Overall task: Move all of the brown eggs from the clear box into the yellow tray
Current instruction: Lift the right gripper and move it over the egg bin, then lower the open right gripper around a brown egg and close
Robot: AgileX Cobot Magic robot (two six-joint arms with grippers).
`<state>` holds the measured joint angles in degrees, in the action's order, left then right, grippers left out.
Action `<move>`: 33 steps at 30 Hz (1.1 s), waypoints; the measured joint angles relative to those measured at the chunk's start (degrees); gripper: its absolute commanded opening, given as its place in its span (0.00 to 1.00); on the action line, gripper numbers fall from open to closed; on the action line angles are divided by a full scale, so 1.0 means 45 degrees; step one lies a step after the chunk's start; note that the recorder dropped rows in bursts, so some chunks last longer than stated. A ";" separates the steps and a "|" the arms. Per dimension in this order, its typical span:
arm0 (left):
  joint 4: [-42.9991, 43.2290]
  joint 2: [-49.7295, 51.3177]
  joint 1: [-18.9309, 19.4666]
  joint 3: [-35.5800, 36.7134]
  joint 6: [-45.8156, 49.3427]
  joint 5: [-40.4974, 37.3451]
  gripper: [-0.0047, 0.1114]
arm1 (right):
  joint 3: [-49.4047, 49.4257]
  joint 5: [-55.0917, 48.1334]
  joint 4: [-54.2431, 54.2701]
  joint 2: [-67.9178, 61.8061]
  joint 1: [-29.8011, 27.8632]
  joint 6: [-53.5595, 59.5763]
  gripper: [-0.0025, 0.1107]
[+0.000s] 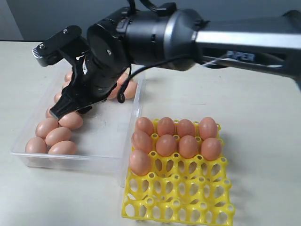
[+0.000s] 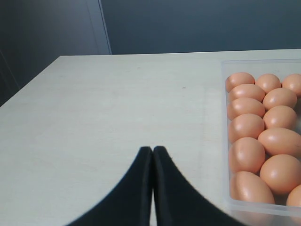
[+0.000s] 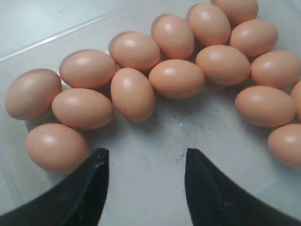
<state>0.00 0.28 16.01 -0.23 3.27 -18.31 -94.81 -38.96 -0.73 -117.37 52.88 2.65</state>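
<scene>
Entry: egg transfer, part done. Hazards, as judged: the matte light brown eggs in the box lie touching one another. The right gripper hangs above the box's bare floor, its black jaws apart with nothing between them. It may knock or crack a neighbour when it comes down on one egg. A smooth rounded shell may also slip from a pinch set off its middle, and too hard a squeeze would break it. The light box could slide on the pale counter if a jaw catches its wall. Container one: shallow rectangular clear plastic box, at 9 o'clock of the tray in the exterior view, its 3 o'clock wall just beside the tray's edge. Contents: more than a dozen eggs, gathered along its 9 o'clock wall and 12 o'clock end, with the floor bare toward 3 o'clock. Container two: bright yellow openwork plastic egg tray. Contents: nine eggs, four in the 12 o'clock row, four in the next, one at the 9 o'clock end of the third; cups toward 6 o'clock unfilled. Left gripper: jaws pressed together, holding nothing, over bare counter beside the box.
</scene>
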 measured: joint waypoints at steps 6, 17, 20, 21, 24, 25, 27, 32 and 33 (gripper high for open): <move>0.0000 0.0000 0.0000 0.0000 0.0000 0.0000 0.04 | -0.2503 -0.2286 0.2362 -0.1982 -0.0169 0.2974 0.46; 0.0000 0.0000 0.0000 0.0000 0.0000 0.0000 0.04 | -0.5337 -0.2683 0.2463 -0.4479 -0.0145 0.3977 0.46; 0.0000 0.0000 0.0000 0.0000 0.0000 0.0000 0.04 | -0.5916 -0.2712 0.1981 -0.4891 -0.0145 0.3977 0.46; 0.0000 0.0000 0.0000 0.0000 0.0000 0.0000 0.04 | -0.6023 -0.2712 0.1856 -0.5002 -0.0145 0.3977 0.45; 0.0000 0.0000 0.0000 0.0000 0.0000 0.0000 0.04 | -0.6153 -0.2584 0.1500 -0.5267 -0.0145 0.3977 0.45; 0.0000 0.0000 0.0000 0.0000 0.0000 0.0000 0.04 | -0.6185 -0.2514 0.1427 -0.5332 -0.0145 0.3977 0.45; 0.0000 0.0000 0.0000 0.0000 0.0000 0.0000 0.04 | -0.6195 -0.2429 0.1373 -0.5462 -0.0145 0.3977 0.45; 0.0000 0.0000 0.0000 0.0000 0.0000 0.0000 0.04 | -0.6247 -0.2349 0.1344 -0.5694 -0.0145 0.4010 0.43; 0.0000 0.0000 0.0000 0.0000 0.0000 0.0000 0.04 | -0.6276 -0.2349 0.1371 -0.5698 -0.0145 0.4011 0.40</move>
<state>0.00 0.28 16.01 -0.23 3.27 -18.31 -123.05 -49.53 5.44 -143.01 52.23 20.69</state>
